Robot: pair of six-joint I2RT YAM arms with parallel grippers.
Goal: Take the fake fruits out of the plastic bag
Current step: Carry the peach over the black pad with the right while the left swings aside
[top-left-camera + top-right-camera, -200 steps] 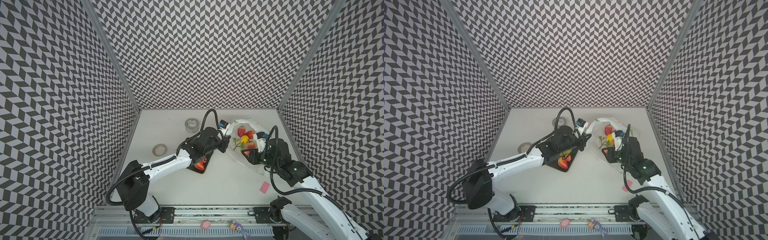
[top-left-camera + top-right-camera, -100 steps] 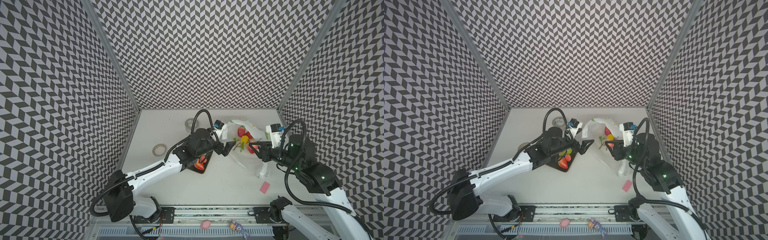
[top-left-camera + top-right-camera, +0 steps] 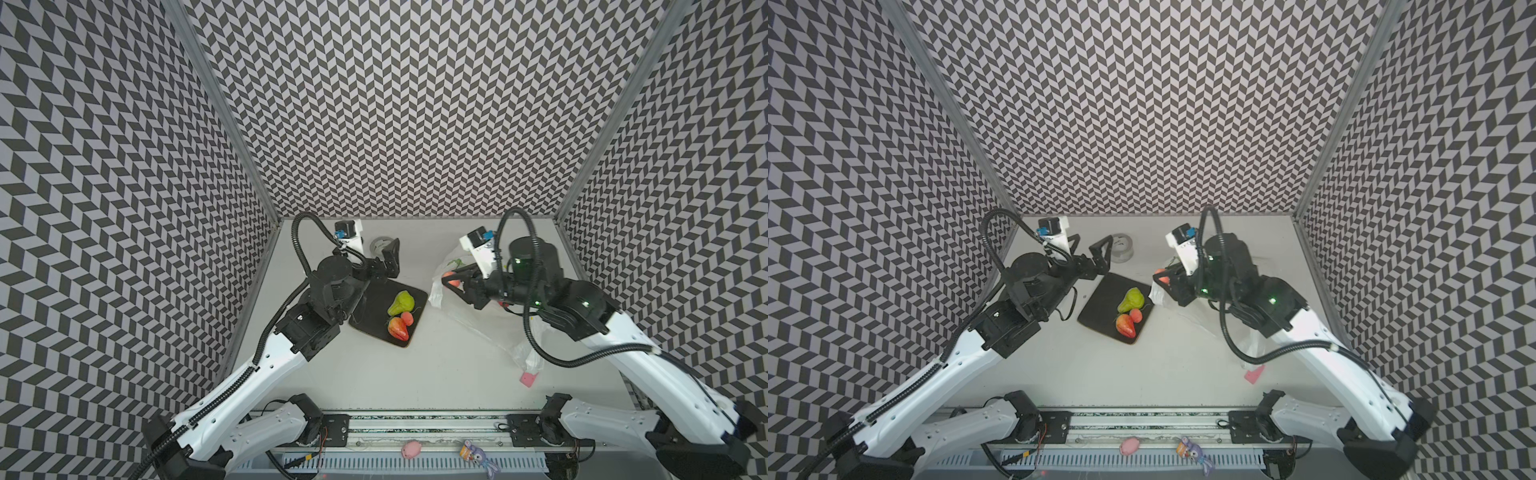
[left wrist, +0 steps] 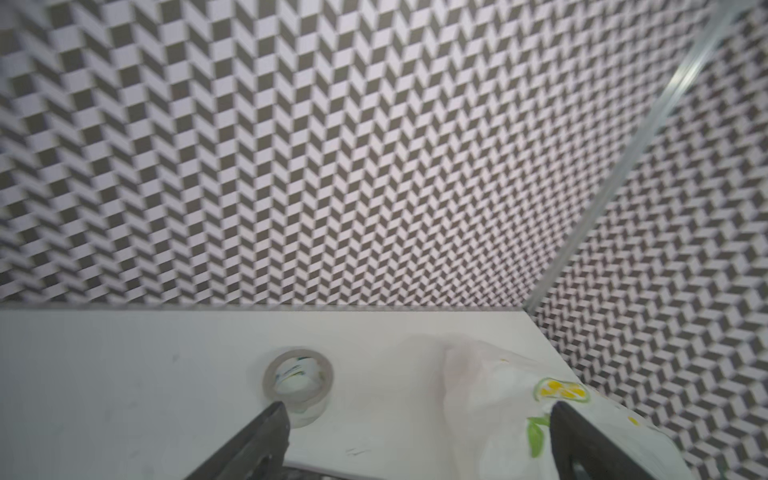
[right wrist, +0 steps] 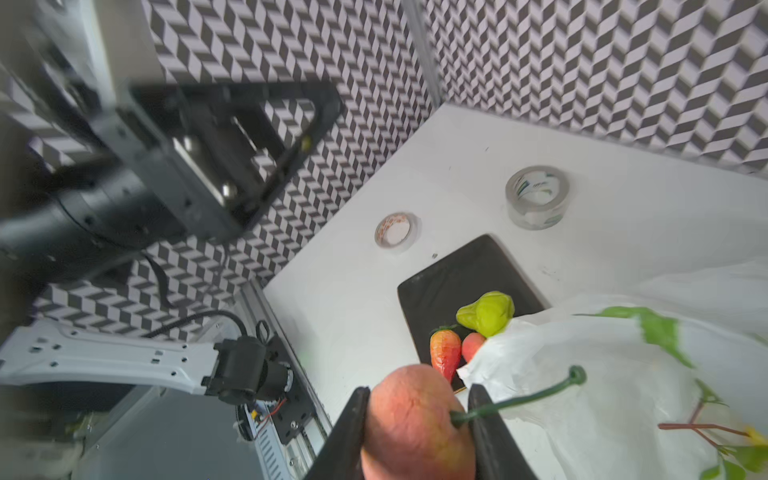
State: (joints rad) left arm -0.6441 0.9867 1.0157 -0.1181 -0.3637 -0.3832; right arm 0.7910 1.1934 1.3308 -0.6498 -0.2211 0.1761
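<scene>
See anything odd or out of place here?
Yes: right gripper holds a peach, and a green wire stem juts out past one finger over the plastic bag. Might snag; whose stem, unclear.

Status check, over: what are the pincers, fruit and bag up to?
Left pincer open, empty, near the tape roll. Right pincer shut on a peach at the edge of the bag. Pear, strawberry on the tray. Green stalk juts from the grip.

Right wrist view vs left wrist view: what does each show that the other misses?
Right wrist only: right gripper shut on a pinkish-orange fruit; black tray holding green pear and strawberry; small tape roll. Left wrist only: lemon-slice print on the plastic bag. Both: clear tape roll, that bag, white table.
</scene>
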